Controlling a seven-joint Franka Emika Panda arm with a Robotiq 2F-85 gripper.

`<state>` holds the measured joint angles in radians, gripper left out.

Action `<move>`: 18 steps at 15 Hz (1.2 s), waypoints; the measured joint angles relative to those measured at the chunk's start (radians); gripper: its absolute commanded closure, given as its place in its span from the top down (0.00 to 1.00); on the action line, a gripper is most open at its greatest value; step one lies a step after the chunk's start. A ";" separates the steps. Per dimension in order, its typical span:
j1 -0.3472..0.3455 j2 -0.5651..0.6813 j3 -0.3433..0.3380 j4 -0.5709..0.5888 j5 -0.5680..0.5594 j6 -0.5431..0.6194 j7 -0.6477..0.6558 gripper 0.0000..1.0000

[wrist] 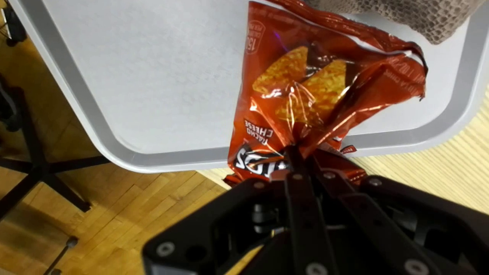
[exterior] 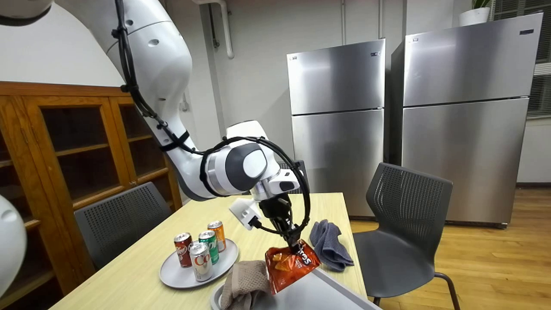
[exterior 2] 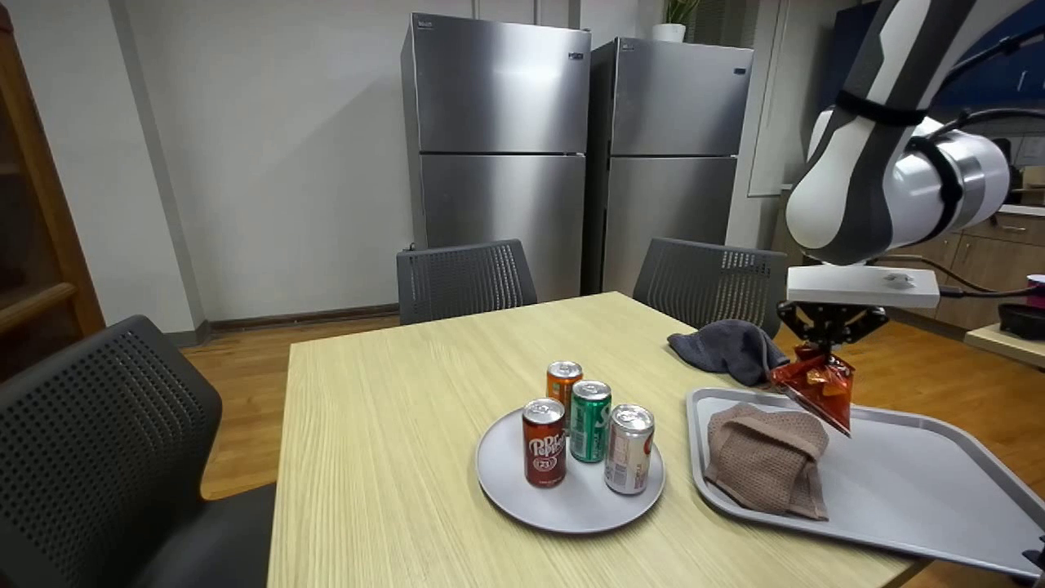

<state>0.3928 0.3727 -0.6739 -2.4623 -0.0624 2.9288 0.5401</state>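
My gripper [wrist: 301, 154] is shut on an orange-red bag of nacho cheese chips [wrist: 317, 91], pinching its crumpled top so that creases fan out from the fingertips. In both exterior views the bag [exterior: 286, 269] hangs from the gripper [exterior: 297, 249] over the grey tray [exterior 2: 914, 490], beside a brown cloth [exterior 2: 763, 461]. Whether the bag's lower corner touches the tray or the cloth, I cannot tell. The wrist view has the bag across the tray's rim [wrist: 179, 157], with the cloth's edge [wrist: 424, 17] at the top right.
A dark blue cloth [exterior 2: 727, 347] lies on the table [exterior 2: 392, 425] past the tray. A round grey plate [exterior 2: 514, 502] bears several cans, among them a dark red can [exterior 2: 544, 457] and a green can [exterior 2: 589, 433]. Grey chairs [exterior: 404, 241] surround the table; two steel refrigerators [exterior: 338, 129] stand behind.
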 measured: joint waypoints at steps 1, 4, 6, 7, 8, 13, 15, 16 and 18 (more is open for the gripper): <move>0.010 -0.010 -0.006 -0.003 -0.015 0.000 0.000 0.00; 0.057 -0.053 -0.036 -0.029 -0.070 0.000 0.002 0.00; 0.112 -0.085 -0.077 -0.056 -0.106 0.000 0.003 0.00; 0.140 -0.099 -0.097 -0.069 -0.124 0.000 0.003 0.00; 0.168 -0.114 -0.115 -0.082 -0.141 0.000 0.005 0.00; 0.294 -0.169 -0.210 -0.121 -0.228 0.000 0.027 0.00; 0.334 -0.191 -0.238 -0.134 -0.259 0.000 0.031 0.00; 0.354 -0.202 -0.251 -0.142 -0.279 0.000 0.032 0.00; 0.393 -0.226 -0.274 -0.162 -0.324 0.000 0.039 0.00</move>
<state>0.7858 0.1468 -0.9481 -2.6248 -0.3868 2.9284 0.5789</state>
